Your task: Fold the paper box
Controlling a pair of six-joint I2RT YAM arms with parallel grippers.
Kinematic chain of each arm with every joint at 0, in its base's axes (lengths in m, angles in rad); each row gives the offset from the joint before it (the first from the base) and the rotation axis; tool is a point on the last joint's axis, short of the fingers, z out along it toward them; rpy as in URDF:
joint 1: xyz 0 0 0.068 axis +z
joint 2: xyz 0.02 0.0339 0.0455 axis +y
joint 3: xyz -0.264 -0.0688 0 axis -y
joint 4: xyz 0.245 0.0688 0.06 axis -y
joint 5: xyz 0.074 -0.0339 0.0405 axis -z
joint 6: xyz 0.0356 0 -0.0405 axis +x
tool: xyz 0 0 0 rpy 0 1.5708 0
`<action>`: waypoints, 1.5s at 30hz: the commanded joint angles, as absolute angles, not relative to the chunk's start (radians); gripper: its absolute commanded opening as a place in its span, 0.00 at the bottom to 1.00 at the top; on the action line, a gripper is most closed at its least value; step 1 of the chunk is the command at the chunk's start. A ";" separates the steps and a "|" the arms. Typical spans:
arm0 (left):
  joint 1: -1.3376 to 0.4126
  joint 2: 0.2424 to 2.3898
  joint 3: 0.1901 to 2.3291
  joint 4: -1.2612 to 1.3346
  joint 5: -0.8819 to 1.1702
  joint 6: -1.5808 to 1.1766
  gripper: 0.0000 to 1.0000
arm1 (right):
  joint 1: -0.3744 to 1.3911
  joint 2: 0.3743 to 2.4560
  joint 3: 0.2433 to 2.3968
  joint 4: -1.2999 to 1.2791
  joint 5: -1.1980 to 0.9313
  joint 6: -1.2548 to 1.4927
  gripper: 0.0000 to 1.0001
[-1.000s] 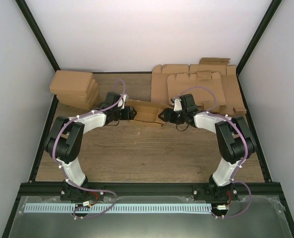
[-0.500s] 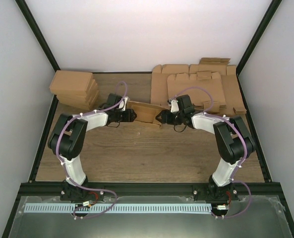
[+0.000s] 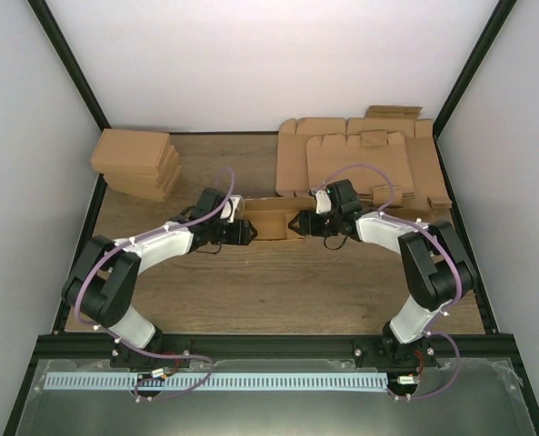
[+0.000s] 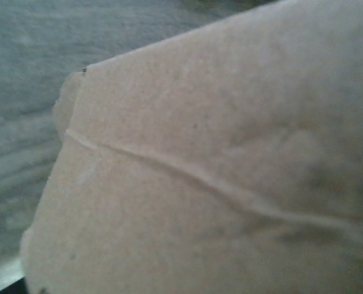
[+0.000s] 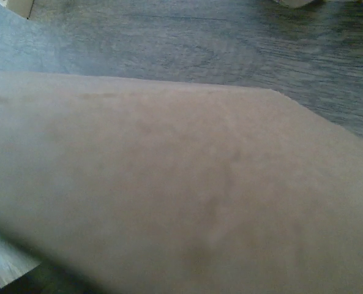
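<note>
1. Over the last second the box (image 3: 271, 221) has come nearer the arm bases. It has also turned from a slant to lie level across the middle of the tabletop (image 3: 278, 291).
2. The left end effector (image 3: 244, 232) has swung nearer and rightward, its arm stretched out lower, and meets the box's left end. The right end effector (image 3: 298, 223) has followed and meets the right end.
3. Cardboard fills both wrist views, a creased panel (image 4: 218, 184) on the left and a plain one (image 5: 169, 184) on the right. It hides the fingers, so whether either end effector is clenched or released cannot be told.
4. This looks like repositioning for a fold rather than a fold completed. The box now seems squared up and braced from both ends.
5. The folded boxes (image 3: 140, 162) and the flat sheets (image 3: 360, 159) at the back have not moved.
</note>
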State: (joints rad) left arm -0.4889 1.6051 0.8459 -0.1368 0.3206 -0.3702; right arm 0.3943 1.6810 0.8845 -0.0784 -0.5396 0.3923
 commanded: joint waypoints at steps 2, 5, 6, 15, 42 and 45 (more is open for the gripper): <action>-0.520 1.552 0.839 -0.164 0.270 -0.403 0.65 | 0.398 1.624 0.887 -0.120 -0.517 0.358 0.61; -0.518 1.575 0.857 -0.173 0.272 -0.402 0.65 | 0.398 1.620 0.896 -0.123 -0.500 0.359 0.57; -0.518 1.583 0.858 -0.173 0.280 -0.407 0.65 | 0.400 1.618 0.900 -0.127 -0.487 0.353 0.55; -0.533 1.593 0.796 -0.068 0.368 -0.480 0.63 | 0.439 1.661 0.938 -0.230 -0.275 0.328 0.53; -0.522 1.384 0.766 -0.184 0.239 -0.490 0.96 | 0.528 1.675 0.900 -0.120 0.002 0.311 0.33; -0.471 1.362 0.779 -0.182 0.272 -0.471 0.98 | 0.527 1.672 0.892 -0.103 -0.005 0.304 0.34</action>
